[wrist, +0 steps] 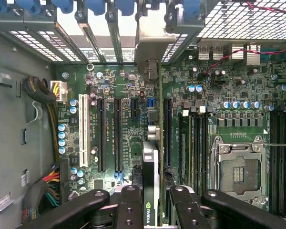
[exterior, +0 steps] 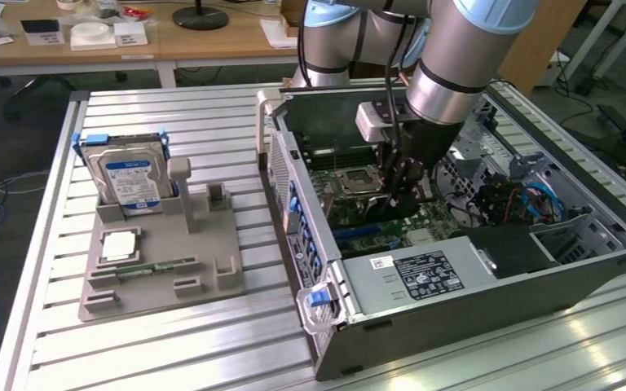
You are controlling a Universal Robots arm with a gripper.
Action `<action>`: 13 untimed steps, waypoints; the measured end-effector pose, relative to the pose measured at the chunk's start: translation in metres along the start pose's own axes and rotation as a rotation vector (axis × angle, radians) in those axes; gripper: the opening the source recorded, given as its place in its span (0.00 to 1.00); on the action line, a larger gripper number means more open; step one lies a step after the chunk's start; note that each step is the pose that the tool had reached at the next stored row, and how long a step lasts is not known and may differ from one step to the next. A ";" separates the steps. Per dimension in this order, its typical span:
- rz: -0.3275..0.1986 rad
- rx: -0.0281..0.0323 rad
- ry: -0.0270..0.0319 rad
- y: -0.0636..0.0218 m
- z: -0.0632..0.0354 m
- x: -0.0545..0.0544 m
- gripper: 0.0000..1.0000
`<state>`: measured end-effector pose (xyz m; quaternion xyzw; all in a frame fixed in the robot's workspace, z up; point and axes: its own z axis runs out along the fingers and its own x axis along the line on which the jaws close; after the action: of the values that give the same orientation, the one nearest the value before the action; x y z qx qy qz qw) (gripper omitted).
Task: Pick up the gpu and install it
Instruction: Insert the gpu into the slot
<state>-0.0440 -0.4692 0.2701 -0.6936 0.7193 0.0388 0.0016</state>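
**While the gpu (wrist: 150,162) stood clamped over the motherboard (wrist: 128,95)**

As I watched through the wrist view, the gripper (wrist: 152,210) had its jaws partly closed, clenched on the card's upper edge. The gpu stood edge-on among the long slots, with its metal bracket at the rear wall of the open case (exterior: 487,318). I could not tell whether it was seated.

Open overhead through the uncovered side of the case (exterior: 509,303). Tight low down around the hand (wrist: 152,202) clamping the gpu (wrist: 150,171): memory slots (wrist: 193,143) just beside, cable bundle (wrist: 47,183) farther off, blue clips (wrist: 119,5) along the slotted wall.
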 end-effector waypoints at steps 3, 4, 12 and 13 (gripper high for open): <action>0.000 0.0010 0.0001 0.0002 0.0002 0.000 0.26; 0.000 0.0032 0.0002 0.0005 0.0005 0.000 0.26; -0.001 0.0163 0.0038 0.0032 0.0016 0.000 0.26; -0.001 0.0186 0.0046 0.0038 0.0018 0.000 0.26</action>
<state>-0.0478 -0.4688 0.2685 -0.6939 0.7193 0.0305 0.0065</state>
